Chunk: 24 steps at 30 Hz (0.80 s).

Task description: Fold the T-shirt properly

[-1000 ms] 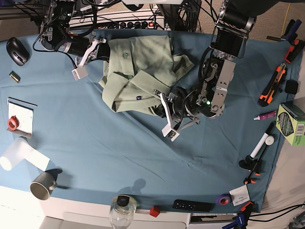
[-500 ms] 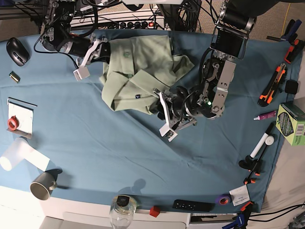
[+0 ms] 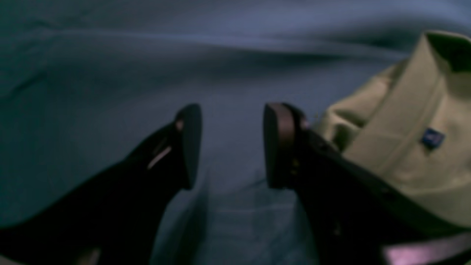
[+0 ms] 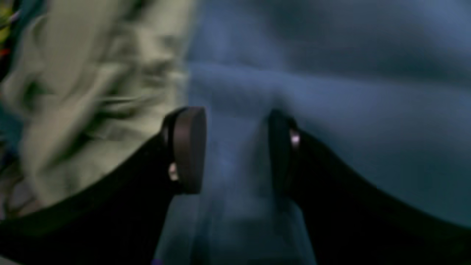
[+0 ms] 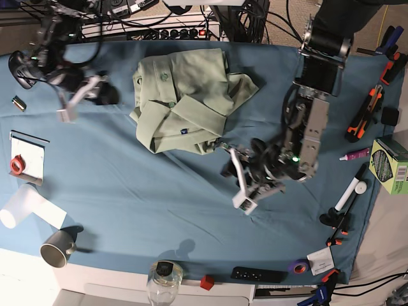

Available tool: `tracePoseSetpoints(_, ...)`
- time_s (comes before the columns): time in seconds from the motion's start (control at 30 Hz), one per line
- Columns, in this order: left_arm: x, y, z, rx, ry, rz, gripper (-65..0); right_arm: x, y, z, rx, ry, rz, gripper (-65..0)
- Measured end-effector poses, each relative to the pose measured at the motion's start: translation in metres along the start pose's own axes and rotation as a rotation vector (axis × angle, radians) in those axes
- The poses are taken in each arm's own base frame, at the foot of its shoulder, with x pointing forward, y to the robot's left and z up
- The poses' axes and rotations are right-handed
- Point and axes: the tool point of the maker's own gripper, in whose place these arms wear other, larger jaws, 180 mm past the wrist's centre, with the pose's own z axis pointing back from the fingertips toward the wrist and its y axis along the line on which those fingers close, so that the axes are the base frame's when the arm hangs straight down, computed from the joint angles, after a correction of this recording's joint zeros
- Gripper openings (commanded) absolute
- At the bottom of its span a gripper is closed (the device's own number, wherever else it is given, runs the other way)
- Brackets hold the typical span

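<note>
Left gripper (image 3: pixel 232 147): jaws apart, empty, over the blue cloth (image 3: pixel 110 73), T-shirt (image 3: pixel 404 140) at its 3 o'clock. Right gripper (image 4: pixel 235 147): jaws apart, empty, shirt at 9 o'clock. In the base view, T-shirt (image 5: pixel 188 102) lies crumpled at 12 o'clock of the table.

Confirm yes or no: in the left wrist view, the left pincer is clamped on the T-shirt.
No. The left pincer stands open with only the teal table cloth showing in its gap, and the T-shirt lies off to one side.
</note>
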Motion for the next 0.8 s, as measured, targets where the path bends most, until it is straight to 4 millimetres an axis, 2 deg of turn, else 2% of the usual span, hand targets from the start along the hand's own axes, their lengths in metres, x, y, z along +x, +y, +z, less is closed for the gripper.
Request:
tracePoseSetpoints(0.13,-0.004,0.023,0.016,0.004,-0.007,0.091,-37.9,0.010,-0.030,0.028,-0.082,-0.027,-0.008,-36.5)
tracePoseSetpoints(0.2,-0.004,0.026,0.026,-0.036,-0.028,0.115,-41.9,0.016,-0.035,0.041,-0.077,-0.056,-0.030,-37.1)
tracePoseSetpoints(0.37,-0.004,0.006,0.066,-0.227,-0.138,0.115,-64.7,0.047,-0.014,0.063,0.083,-0.254,-0.073,-62.0)
tracePoseSetpoints(0.43,-0.016,-0.006,0.087,-0.293,-0.165,0.082,-65.0,0.051,0.001,0.070,0.173,-0.318,-0.102,-64.2)
tracePoseSetpoints(0.5,-0.038,-0.017,0.105,-0.329,-0.168,0.080,-65.0,0.040,0.008,0.073,0.206,-0.322,-0.129,-64.2)
tracePoseSetpoints(0.6,-0.077,-0.026,0.129,-0.310,-0.143,0.139,-65.0,0.009,0.014,0.071,0.188,-0.250,-0.153,-64.2)
tracePoseSetpoints(0.7,-0.102,-0.032,0.155,-0.281,-0.158,0.210,-65.0,-0.009,0.024,0.074,0.191,-0.223,-0.170,-64.2)
tracePoseSetpoints(0.8,-0.147,-0.033,0.176,-0.219,-0.091,0.301,-65.0,-0.031,0.026,0.077,0.185,-0.183,-0.207,-64.2)
